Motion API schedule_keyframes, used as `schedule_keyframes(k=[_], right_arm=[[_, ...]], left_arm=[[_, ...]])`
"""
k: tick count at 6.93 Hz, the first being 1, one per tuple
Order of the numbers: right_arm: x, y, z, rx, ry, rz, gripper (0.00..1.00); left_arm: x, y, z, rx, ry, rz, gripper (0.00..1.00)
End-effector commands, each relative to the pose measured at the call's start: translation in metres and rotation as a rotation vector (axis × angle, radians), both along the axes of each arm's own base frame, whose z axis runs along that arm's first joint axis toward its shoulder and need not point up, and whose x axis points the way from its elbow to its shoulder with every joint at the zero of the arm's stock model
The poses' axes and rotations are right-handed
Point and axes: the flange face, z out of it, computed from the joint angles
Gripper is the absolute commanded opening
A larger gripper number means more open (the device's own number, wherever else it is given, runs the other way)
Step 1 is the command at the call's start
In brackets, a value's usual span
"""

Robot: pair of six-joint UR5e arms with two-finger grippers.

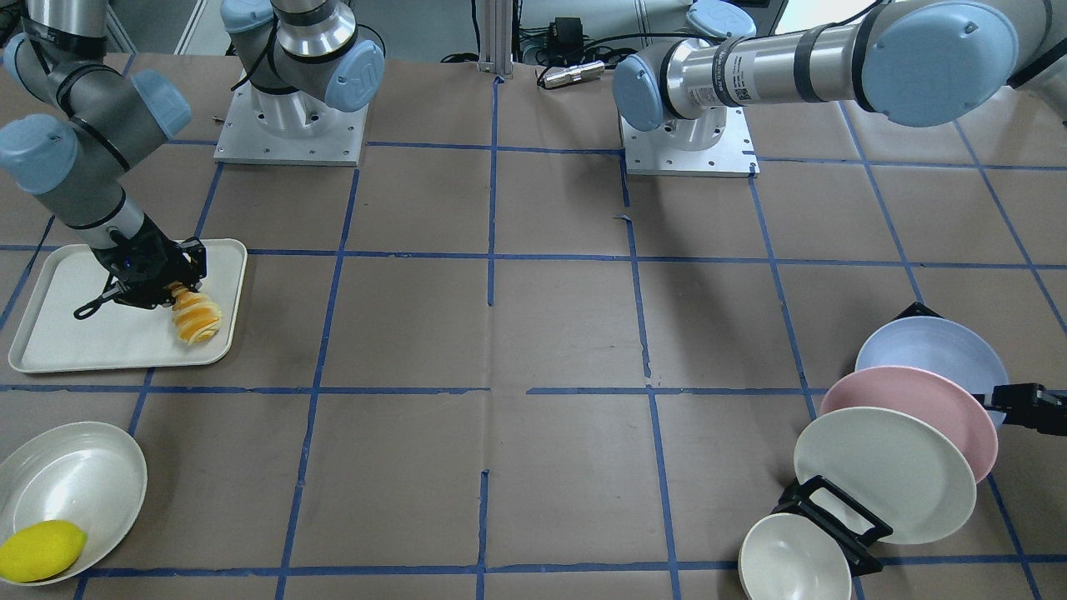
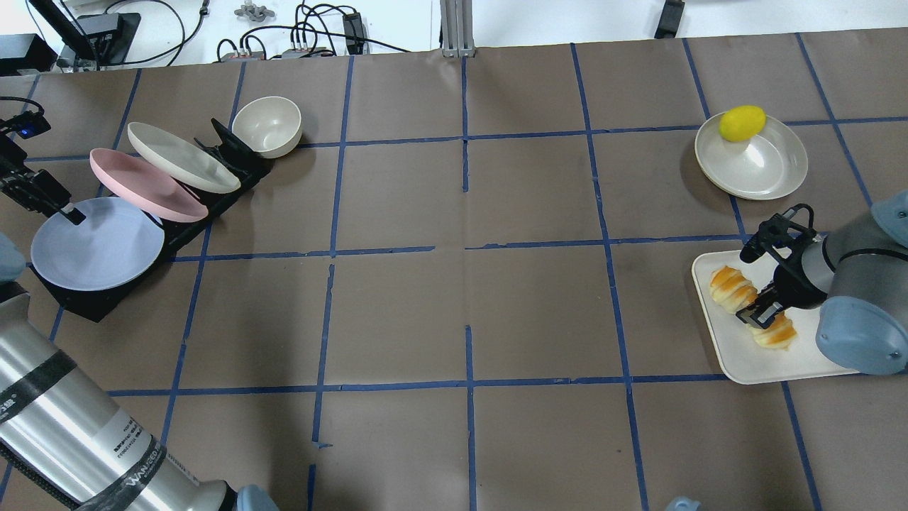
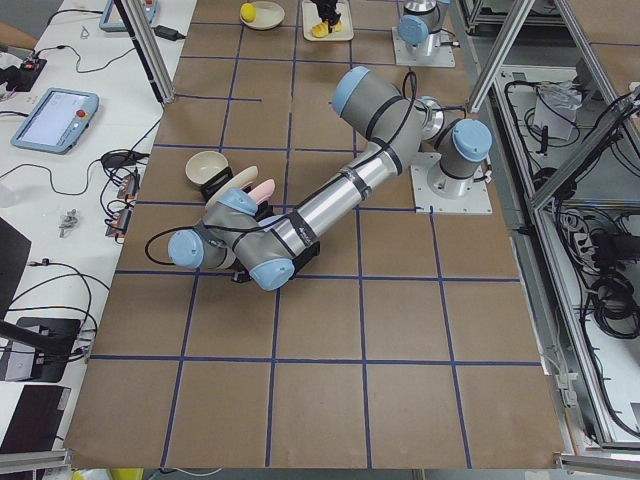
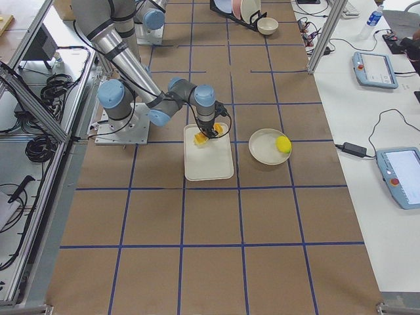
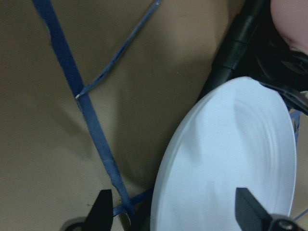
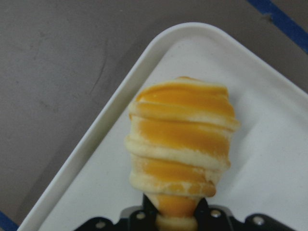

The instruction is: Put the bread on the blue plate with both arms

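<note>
The bread [image 2: 729,287], striped orange and cream, is on the cream tray [image 2: 780,365] at the right. My right gripper [image 2: 755,309] is shut on it; the right wrist view shows the bread [image 6: 180,139] sticking out ahead of the fingers over the tray [image 6: 269,144]. I cannot tell whether it is lifted. The blue plate [image 2: 96,245] leans in the black rack [image 2: 234,152] at the far left. My left gripper [image 2: 67,213] is open at its rim; in the left wrist view [image 5: 175,214] the fingers straddle the edge of the plate [image 5: 231,168].
A pink plate [image 2: 142,186] and a cream plate [image 2: 181,157] lean in the same rack behind the blue one. A cream bowl [image 2: 267,125] stands at the rack's far end. A yellow lemon [image 2: 742,122] lies in a cream dish [image 2: 766,170] beyond the tray.
</note>
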Motion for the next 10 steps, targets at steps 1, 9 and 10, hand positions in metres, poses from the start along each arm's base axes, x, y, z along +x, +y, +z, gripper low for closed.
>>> schedule_keyframes(k=[1, 9, 10], right_arm=[[-0.001, -0.001, 0.035, -0.042, 0.032, -0.042, 0.04], [0.124, -0.035, 0.269, 0.079, 0.015, -0.672, 0.04], [0.163, -0.047, 0.285, 0.079, 0.012, -0.714, 0.04]], left_arm=[[0.0, 0.0, 0.003, 0.003, 0.0, 0.0, 0.13], [0.016, 0.071, 0.162, 0.027, -0.023, 0.008, 0.07], [-0.001, 0.081, 0.198, 0.019, -0.039, 0.021, 0.07]])
